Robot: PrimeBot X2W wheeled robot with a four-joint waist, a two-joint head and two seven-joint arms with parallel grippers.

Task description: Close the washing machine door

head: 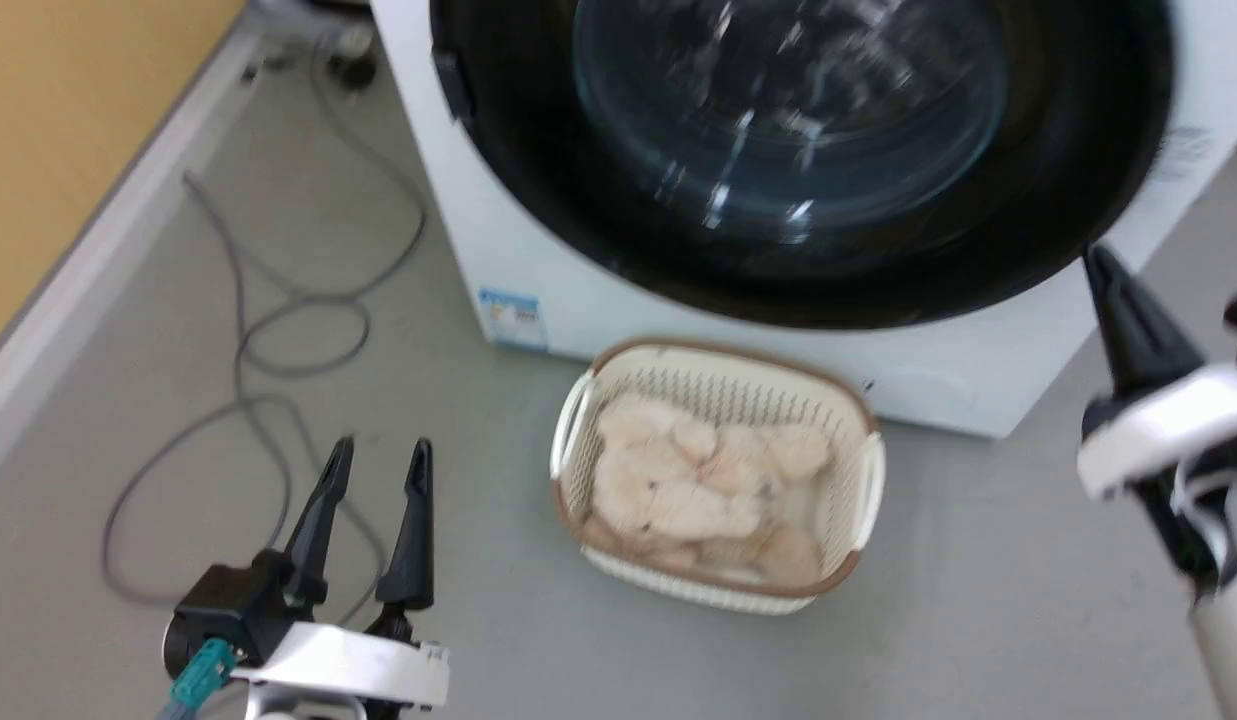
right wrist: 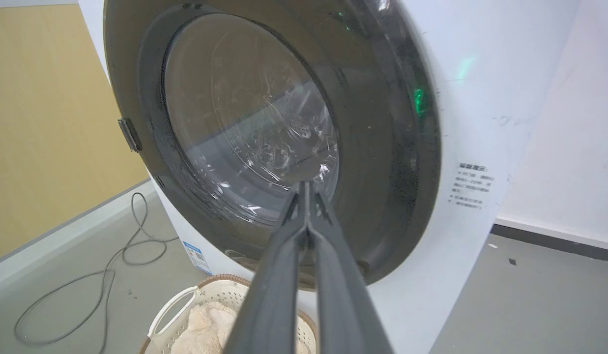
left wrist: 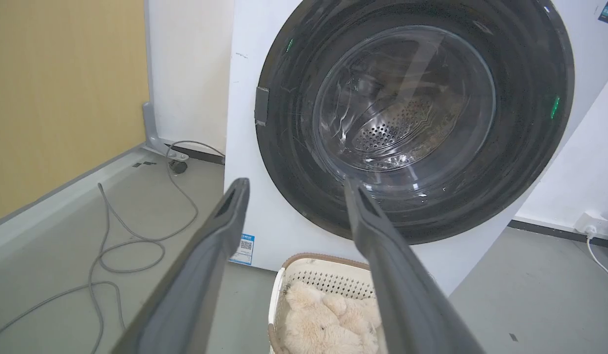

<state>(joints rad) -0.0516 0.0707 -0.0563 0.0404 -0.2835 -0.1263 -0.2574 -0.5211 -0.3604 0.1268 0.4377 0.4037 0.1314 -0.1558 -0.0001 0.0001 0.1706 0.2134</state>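
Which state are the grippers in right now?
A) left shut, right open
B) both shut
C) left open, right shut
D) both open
C: the left gripper has its fingers well apart, while the right gripper has them pressed together on nothing, seen against the washing machine door.

All 3 views face the door [head: 793,140]

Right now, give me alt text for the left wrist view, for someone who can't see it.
The washing machine door, round and black-rimmed, looks shut flush against the white washing machine. The left gripper, fingers open, points at it; below sits a cream basket holding a beige plush toy.
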